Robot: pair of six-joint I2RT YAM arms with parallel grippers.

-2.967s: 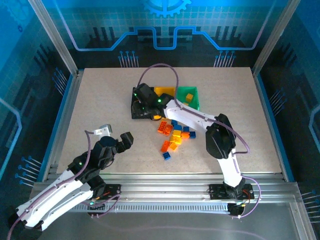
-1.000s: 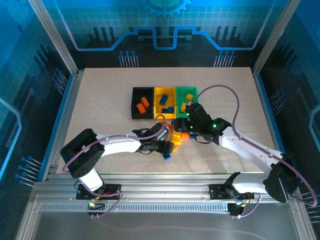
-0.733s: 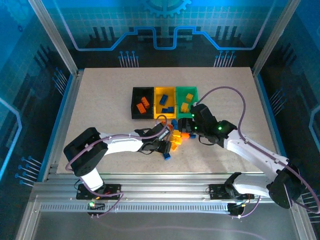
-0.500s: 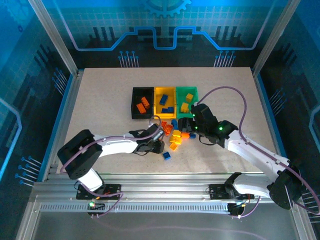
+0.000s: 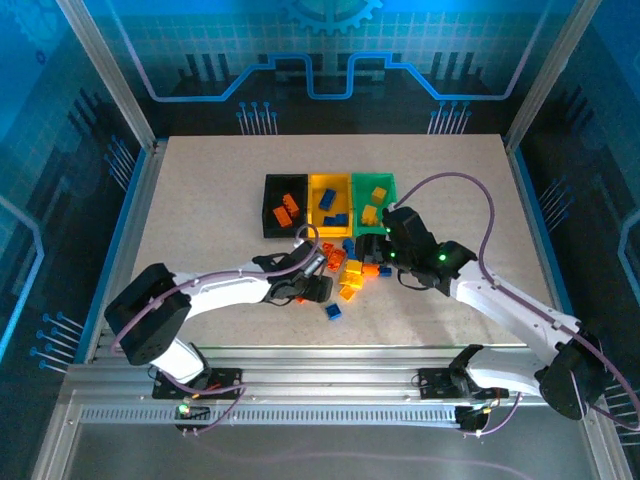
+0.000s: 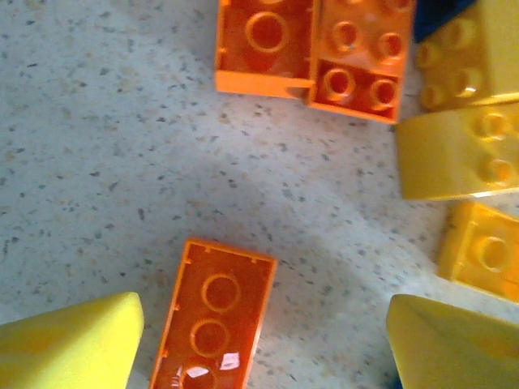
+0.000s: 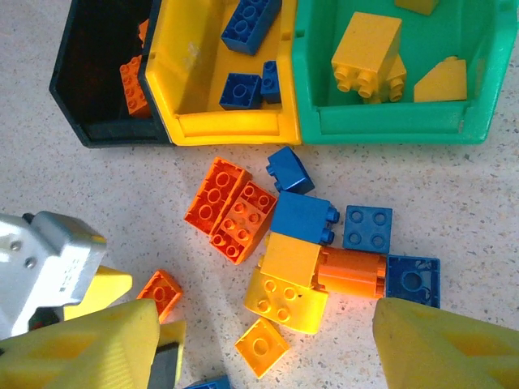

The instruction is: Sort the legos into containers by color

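speckled table point(image 6: 97, 162) bears an orange lego point(image 6: 212, 324) between the left fingers point(image 6: 73, 344).

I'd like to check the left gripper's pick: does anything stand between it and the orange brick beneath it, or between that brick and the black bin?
Nothing visible does. The orange brick lies alone between the left gripper's open fingers, and the table from it to the black bin is bare; the other legos lie to one side.
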